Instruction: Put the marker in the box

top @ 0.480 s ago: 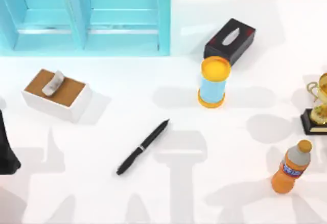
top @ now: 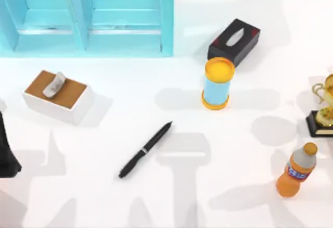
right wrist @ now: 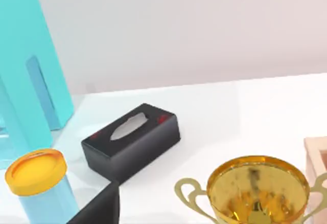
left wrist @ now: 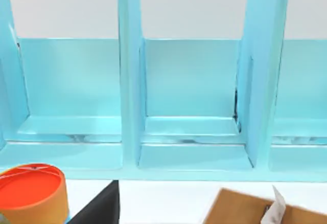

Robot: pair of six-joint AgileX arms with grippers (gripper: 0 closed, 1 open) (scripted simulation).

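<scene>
The marker (top: 145, 150), a slim black stick with a silver band, lies slanted on the white table near the middle of the top view. Nothing touches it. The box (top: 88, 20), large and translucent cyan with upright dividers, stands at the back left; its compartments (left wrist: 191, 91) face the left wrist view. My left arm (top: 6, 152) is a dark shape at the table's left edge, well left of the marker. A black wedge of my left gripper (left wrist: 99, 208) shows in its wrist view, and a like wedge of my right gripper (right wrist: 99, 208) in the right wrist view.
A white brown-topped tissue box (top: 57, 95) sits left of the marker. A black tissue box (top: 234, 40) and an orange-lidded blue can (top: 217, 82) stand behind it to the right. A gold trophy (top: 322, 111) and an orange bottle (top: 297, 169) stand at the right edge.
The arm shadows on the table have shifted slightly. The marker and the other objects lie where they were.
</scene>
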